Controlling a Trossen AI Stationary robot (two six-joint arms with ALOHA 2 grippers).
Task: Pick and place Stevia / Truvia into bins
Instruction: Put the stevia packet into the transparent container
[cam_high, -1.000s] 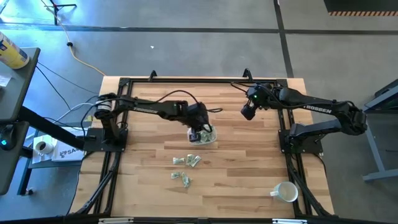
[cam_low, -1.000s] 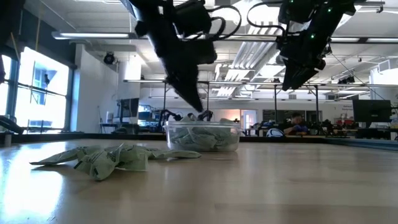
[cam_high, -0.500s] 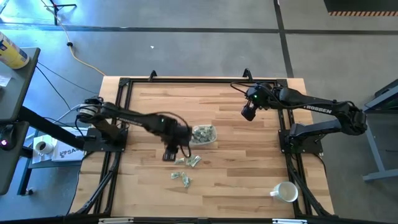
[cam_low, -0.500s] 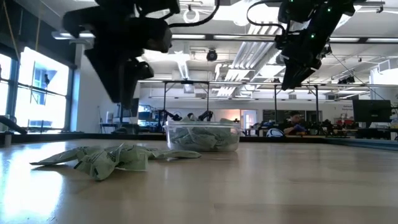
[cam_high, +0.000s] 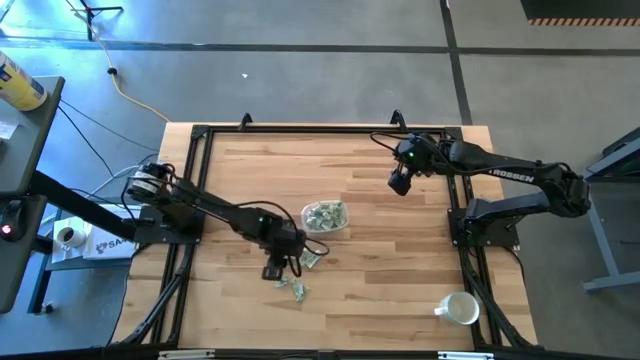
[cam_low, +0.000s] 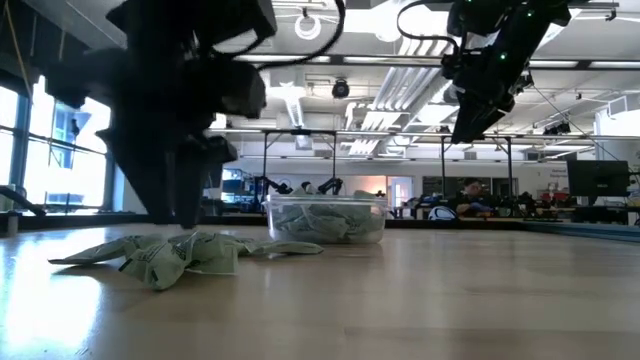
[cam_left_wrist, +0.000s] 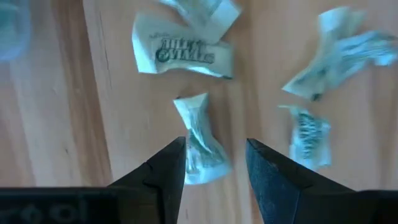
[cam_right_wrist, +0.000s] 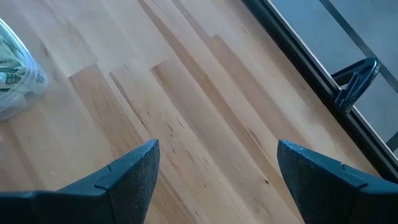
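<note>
Several crumpled green-and-white Stevia packets lie flat on the wood near the table's middle (cam_high: 308, 258) (cam_low: 160, 255). More packets fill the clear bin (cam_high: 326, 215) (cam_low: 325, 220), which stands just beyond them. My left gripper (cam_high: 275, 270) (cam_left_wrist: 216, 158) is open and low over the loose packets. One twisted packet (cam_left_wrist: 200, 146) lies between its fingers, and whether either finger touches it cannot be seen. Other packets (cam_left_wrist: 183, 53) (cam_left_wrist: 308, 134) lie farther on. My right gripper (cam_high: 400, 180) (cam_right_wrist: 217, 168) hangs open above bare wood, to the right of the bin and beyond it.
A white mug (cam_high: 460, 308) stands upright at the near right corner. A black frame (cam_high: 300, 130) runs around the tabletop. In the right wrist view the bin's edge (cam_right_wrist: 15, 74) shows at the side, and a frame clamp (cam_right_wrist: 354, 84) stands at the table's edge.
My left gripper has left the bin, swung toward the table's near edge and slightly left, and come down over the loose packets. The right arm and the packets on the wood have kept still.
</note>
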